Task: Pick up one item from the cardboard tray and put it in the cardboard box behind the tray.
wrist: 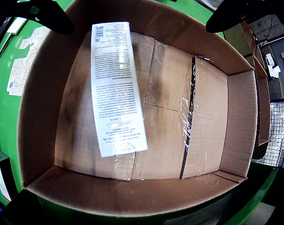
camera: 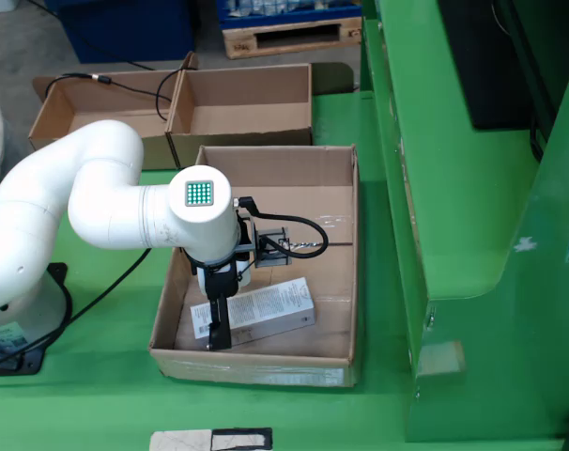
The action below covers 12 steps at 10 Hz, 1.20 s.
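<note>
A white printed carton (wrist: 116,89) is seen lying flat on the floor of a cardboard tray (wrist: 238,126) in the gripper-mounted view, toward the left wall, long axis running roughly top to bottom of frame. Nothing else is seen in the tray. A clear tape seam (wrist: 189,117) is visible along the floor flaps, right of the carton and apart from it.

Two dark fingers are seen at the top corners of that view, one left (wrist: 43,14), one right (wrist: 245,14), well apart. The claw is spread, and nothing is held between the fingers.

In the fixed view the white arm (camera: 106,202) is reached in from the left, with the gripper (camera: 219,324) pointed down into the tray (camera: 352,263). The carton (camera: 266,305) is seen at the near end of the tray floor, lying at a slight angle. One dark finger (camera: 219,324) overlaps its left end; whether contact is made cannot be told.

Behind the tray, two open cardboard boxes are set side by side: one (camera: 247,103) directly behind, touching or just beside the tray's far wall, and another (camera: 97,108) to its left. A black cable (camera: 125,85) is draped over them.
</note>
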### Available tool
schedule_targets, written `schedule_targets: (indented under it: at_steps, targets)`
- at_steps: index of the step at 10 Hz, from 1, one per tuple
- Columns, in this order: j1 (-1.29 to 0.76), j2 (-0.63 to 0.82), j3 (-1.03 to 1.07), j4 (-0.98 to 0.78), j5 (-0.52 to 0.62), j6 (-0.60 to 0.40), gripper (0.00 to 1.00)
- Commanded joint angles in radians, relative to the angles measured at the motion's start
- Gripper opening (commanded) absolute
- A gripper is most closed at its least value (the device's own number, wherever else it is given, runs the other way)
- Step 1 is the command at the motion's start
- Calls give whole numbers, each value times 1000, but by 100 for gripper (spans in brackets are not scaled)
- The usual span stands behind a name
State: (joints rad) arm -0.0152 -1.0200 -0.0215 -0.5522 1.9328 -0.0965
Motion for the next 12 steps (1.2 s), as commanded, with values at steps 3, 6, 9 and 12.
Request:
schedule_targets:
  at_steps: [3,6,9,12]
  targets:
    - [24,50,21,-20,8,-4,100]
    - [24,50,21,-20,8,-4,100]
    - [21,15,21,21,9,2,100]
    - [24,-94,21,137,-1,27,100]
